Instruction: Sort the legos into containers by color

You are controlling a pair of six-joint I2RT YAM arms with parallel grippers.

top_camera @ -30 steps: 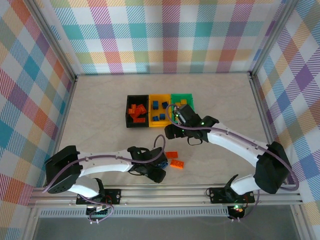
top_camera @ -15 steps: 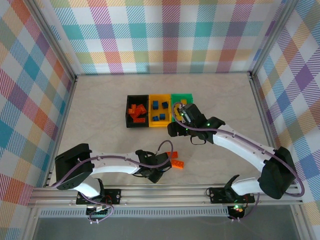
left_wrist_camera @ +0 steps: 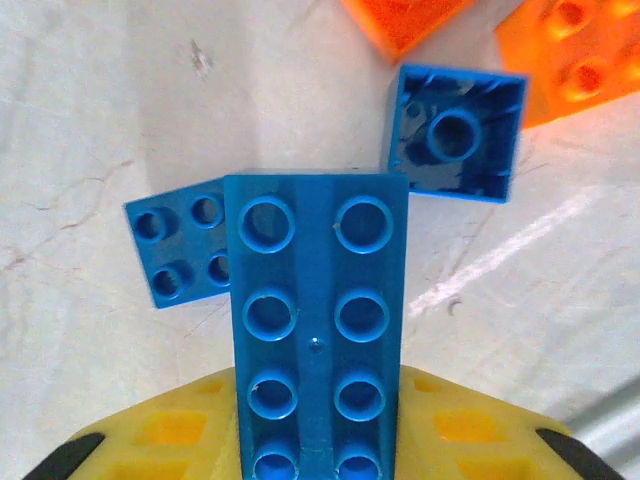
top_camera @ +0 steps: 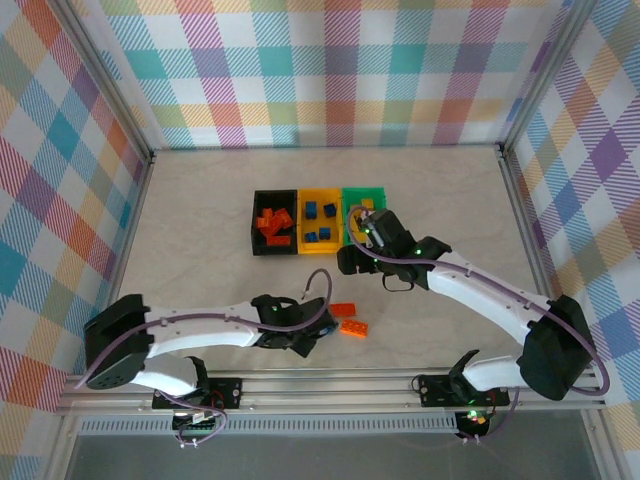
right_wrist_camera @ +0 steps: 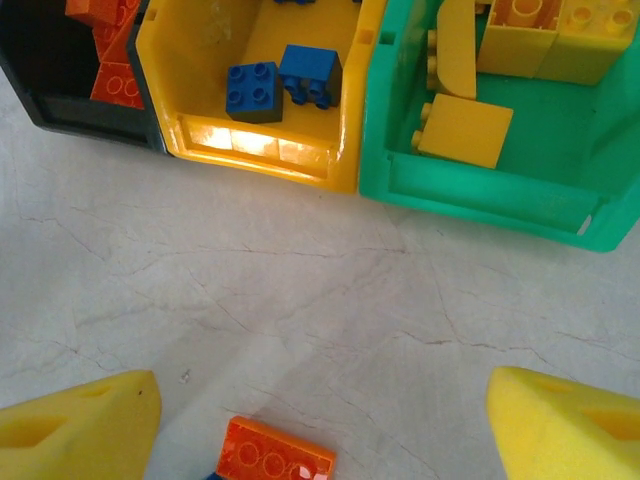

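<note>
My left gripper [left_wrist_camera: 317,425] is shut on a long blue lego [left_wrist_camera: 315,290], held between its yellow pads just above the table. Beneath it lie a small blue lego [left_wrist_camera: 178,255] and an upturned blue one [left_wrist_camera: 456,135], with orange legos [left_wrist_camera: 575,50] beyond. From above, the left gripper [top_camera: 308,335] sits beside two orange legos [top_camera: 347,319]. My right gripper [right_wrist_camera: 320,430] is open over bare table in front of the containers: black [right_wrist_camera: 55,115], yellow [right_wrist_camera: 260,150] and green [right_wrist_camera: 470,195]. They hold orange, blue [right_wrist_camera: 255,90] and yellow legos [right_wrist_camera: 465,130] respectively.
The three bins stand side by side in the middle of the table [top_camera: 200,230], black [top_camera: 255,232] on the left and green [top_camera: 362,192] on the right. An orange lego [right_wrist_camera: 275,455] lies on the table just below the right gripper. Plaid walls enclose the table.
The left gripper has closed on the long blue lego and shifted a little by the loose bricks. The right gripper has drawn slightly right of its earlier place, still open.
</note>
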